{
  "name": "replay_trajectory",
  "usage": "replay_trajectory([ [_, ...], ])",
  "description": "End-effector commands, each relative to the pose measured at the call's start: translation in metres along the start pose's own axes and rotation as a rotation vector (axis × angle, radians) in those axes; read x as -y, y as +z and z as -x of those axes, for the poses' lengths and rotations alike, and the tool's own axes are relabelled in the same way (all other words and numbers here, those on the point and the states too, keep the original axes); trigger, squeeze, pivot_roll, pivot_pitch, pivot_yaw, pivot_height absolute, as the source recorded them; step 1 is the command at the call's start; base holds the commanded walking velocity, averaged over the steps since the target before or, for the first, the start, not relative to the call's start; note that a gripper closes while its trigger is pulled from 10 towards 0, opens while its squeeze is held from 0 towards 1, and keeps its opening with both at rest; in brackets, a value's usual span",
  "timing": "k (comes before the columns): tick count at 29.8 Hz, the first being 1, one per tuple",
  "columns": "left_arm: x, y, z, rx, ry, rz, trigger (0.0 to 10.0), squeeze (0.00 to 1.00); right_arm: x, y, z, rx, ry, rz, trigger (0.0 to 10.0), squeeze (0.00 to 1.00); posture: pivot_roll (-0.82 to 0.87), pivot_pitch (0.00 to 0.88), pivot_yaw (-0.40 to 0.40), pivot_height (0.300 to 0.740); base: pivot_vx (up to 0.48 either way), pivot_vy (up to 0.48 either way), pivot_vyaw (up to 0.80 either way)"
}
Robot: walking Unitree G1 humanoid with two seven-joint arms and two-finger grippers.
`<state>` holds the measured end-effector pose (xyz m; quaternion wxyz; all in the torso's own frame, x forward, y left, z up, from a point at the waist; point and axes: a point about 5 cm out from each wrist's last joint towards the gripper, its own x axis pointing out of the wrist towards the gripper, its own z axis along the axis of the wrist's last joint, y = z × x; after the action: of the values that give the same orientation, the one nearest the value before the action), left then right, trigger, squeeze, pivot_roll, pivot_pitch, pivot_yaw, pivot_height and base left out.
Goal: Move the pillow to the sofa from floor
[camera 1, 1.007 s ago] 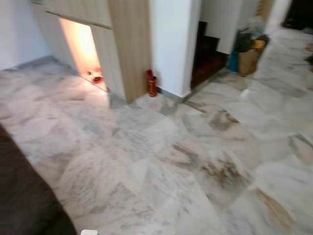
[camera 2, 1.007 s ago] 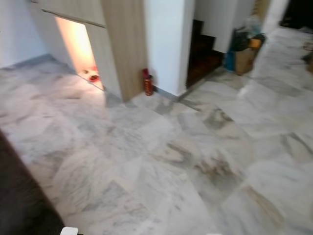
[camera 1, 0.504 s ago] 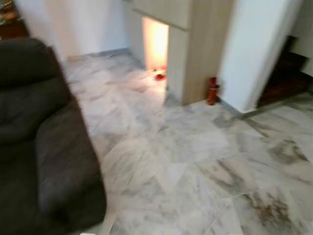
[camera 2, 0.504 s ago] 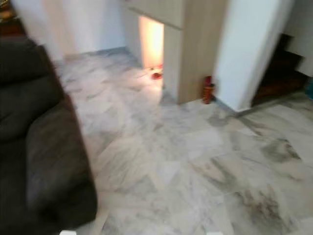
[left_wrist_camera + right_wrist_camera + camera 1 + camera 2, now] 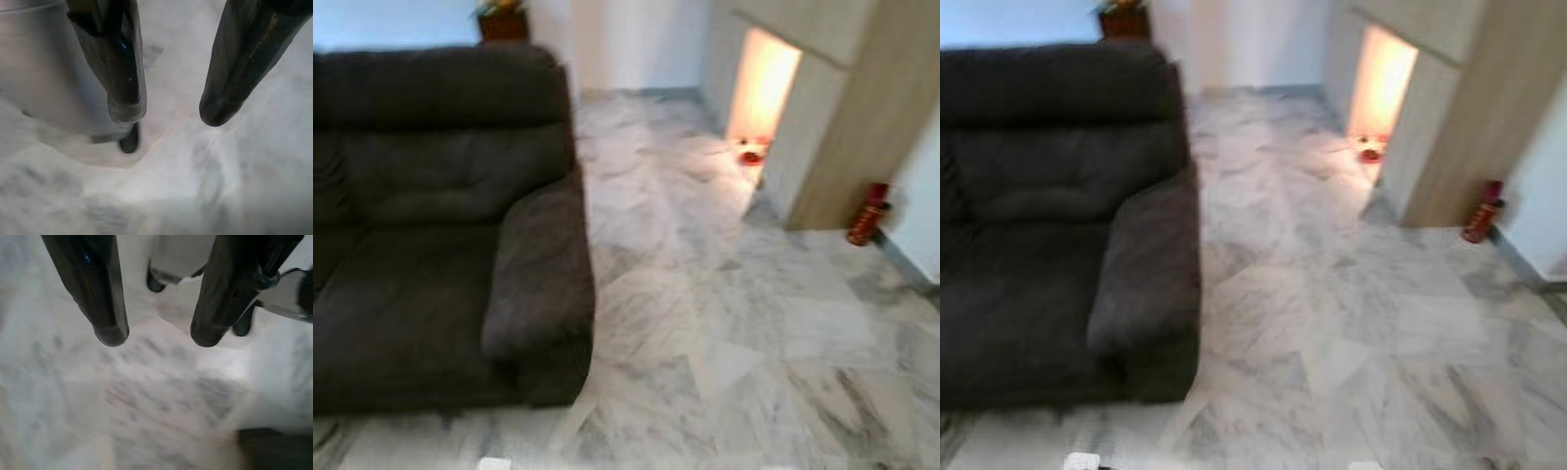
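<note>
Sofa (image 5: 440,225) now fills the robot's left where bare marble floor (image 5: 705,323) lay a second ago: the head has swung round, so it is still searching. No pillow anywhere I can see. Plush dark upholstery, glossy veined tiles, small red extinguisher (image 5: 867,212). Left gripper (image 5: 168,110) and right gripper (image 5: 156,335) hang empty, fingers apart.

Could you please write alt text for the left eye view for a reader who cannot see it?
A dark sofa stands at the left on a grey-veined marble floor. At right are a lit niche in a wooden cabinet and a red cylinder by the wall; the picture is blurred.
</note>
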<state>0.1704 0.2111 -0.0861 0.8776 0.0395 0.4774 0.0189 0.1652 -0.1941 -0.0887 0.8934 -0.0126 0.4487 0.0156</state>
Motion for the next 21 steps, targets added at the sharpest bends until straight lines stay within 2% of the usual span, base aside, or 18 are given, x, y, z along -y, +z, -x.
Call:
replay_trajectory([
  [1,0.0023,-0.0028,0.0002,-0.012,-0.014,-0.02,10.0,0.0,0.0055,-0.0074,0.0025,-0.022,-0.023,-0.016,10.0,0.0,-0.06,0.033,0.022,0.74,0.0,0.0,0.8],
  [7,-0.0014,0.0001,0.0003,-0.002,-0.018,-0.058,10.0,0.0,0.0003,-0.0107,0.0024,-0.031,-0.017,-0.058,10.0,0.0,-0.06,0.023,0.038,0.74,0.0,0.0,0.74],
  [8,-0.0017,0.0011,0.0002,0.001,-0.019,-0.058,10.0,0.0,-0.0002,-0.0114,0.0024,-0.031,-0.025,-0.102,10.0,0.0,-0.06,0.021,0.042,0.74,0.0,0.0,0.0],
  [10,-0.0019,0.0017,0.0001,0.002,-0.022,-0.068,10.0,0.0,-0.0007,-0.0121,0.0023,-0.035,-0.035,-0.134,10.0,0.0,-0.06,0.016,0.045,0.74,0.0,0.0,0.0],
  [15,-0.0006,0.0015,0.0,-0.002,-0.031,-0.079,10.0,0.0,-0.0015,-0.013,0.0024,-0.036,-0.036,-0.167,10.0,0.0,-0.06,0.013,0.047,0.74,0.0,0.0,0.0],
  [21,0.0001,-0.0031,0.0005,-0.02,-0.026,-0.081,10.0,0.0,0.0012,-0.0118,0.0023,-0.031,-0.054,-0.196,10.0,0.0,-0.06,0.019,0.043,0.74,0.0,0.434,0.0],
])
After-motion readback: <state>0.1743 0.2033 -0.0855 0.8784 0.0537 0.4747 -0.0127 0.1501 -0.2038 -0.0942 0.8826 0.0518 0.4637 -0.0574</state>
